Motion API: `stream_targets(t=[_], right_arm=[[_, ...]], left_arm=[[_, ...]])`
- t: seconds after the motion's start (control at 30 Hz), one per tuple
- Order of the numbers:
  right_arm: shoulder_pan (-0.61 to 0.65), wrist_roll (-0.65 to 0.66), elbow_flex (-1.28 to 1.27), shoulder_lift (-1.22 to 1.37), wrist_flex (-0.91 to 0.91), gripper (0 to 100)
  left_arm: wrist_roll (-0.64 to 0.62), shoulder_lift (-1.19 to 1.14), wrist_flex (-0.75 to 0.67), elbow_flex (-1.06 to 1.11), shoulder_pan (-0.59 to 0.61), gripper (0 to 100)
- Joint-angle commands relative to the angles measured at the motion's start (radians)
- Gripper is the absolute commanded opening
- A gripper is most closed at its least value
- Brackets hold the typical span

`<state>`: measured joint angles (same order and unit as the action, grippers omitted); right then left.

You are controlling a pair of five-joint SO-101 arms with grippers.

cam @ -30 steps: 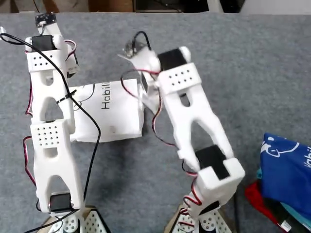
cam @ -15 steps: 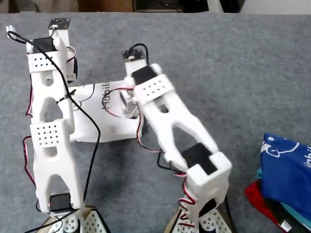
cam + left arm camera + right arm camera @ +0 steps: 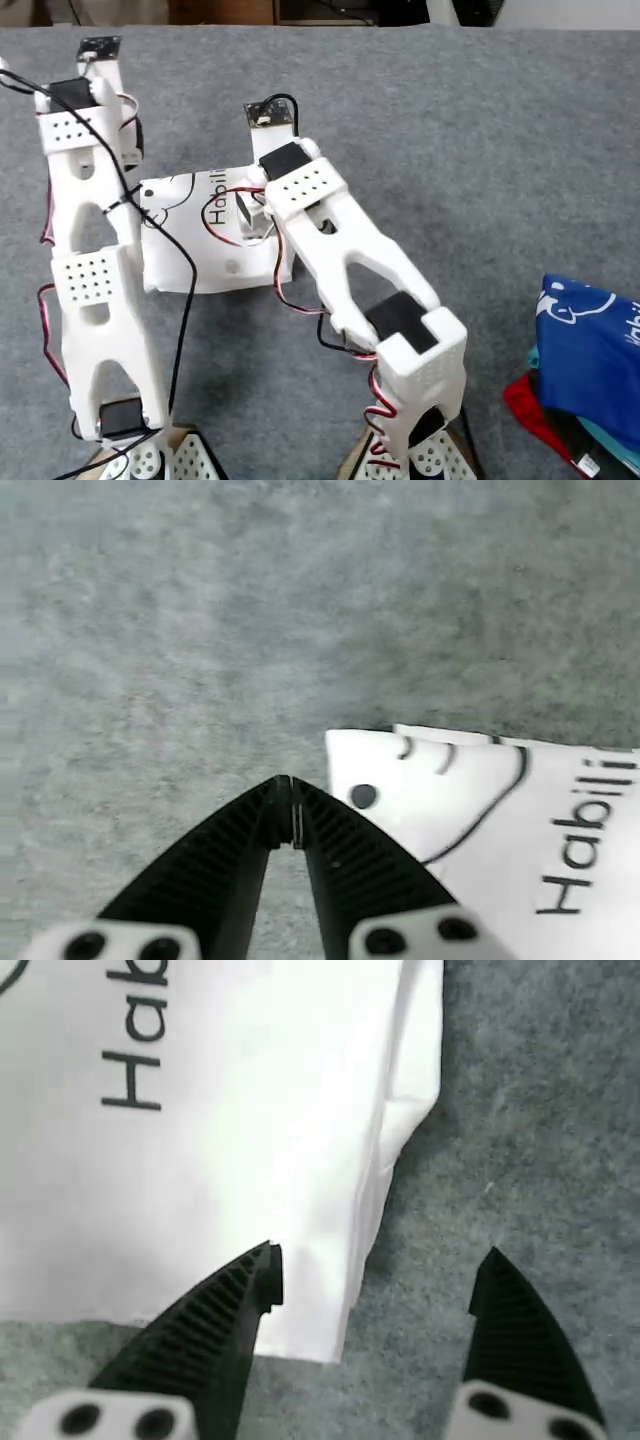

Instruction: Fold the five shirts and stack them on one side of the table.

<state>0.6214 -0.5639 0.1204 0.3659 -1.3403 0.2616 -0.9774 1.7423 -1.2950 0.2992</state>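
Folded white shirt (image 3: 205, 265) on grey bench (image 3: 480, 150). Left hand (image 3: 283, 815) pressed together, empty, just beside shirt corner. Right hand (image 3: 380, 1265) spread over shirt edge. Coloured shirt pile (image 3: 590, 350) well apart.

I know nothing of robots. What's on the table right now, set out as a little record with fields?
Table: grey, carpet-like.
White shirt: folded, flat between the arms.
Left gripper: shut, empty, beside the shirt's corner.
Right gripper: open, astride the shirt's side edge.
Pile: blue shirt on top, red and others beneath, at the right arm's side.
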Motion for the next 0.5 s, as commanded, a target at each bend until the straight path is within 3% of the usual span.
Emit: stream_targets(t=[0.0, 0.33, 0.47], right_arm=[[0.008, -0.051, 0.007, 0.039, 0.026, 31.1], [0.004, -0.069, 0.160, 0.282, 0.023, 29.8], [0.002, -0.061, 0.205, 0.344, 0.020, 14.0]], left_arm=[[-0.008, 0.010, -0.018, -0.037, 0.044, 2], [-0.008, -0.044, -0.020, -0.046, 0.054, 2], [-0.008, -0.047, -0.020, -0.046, 0.054, 2]])
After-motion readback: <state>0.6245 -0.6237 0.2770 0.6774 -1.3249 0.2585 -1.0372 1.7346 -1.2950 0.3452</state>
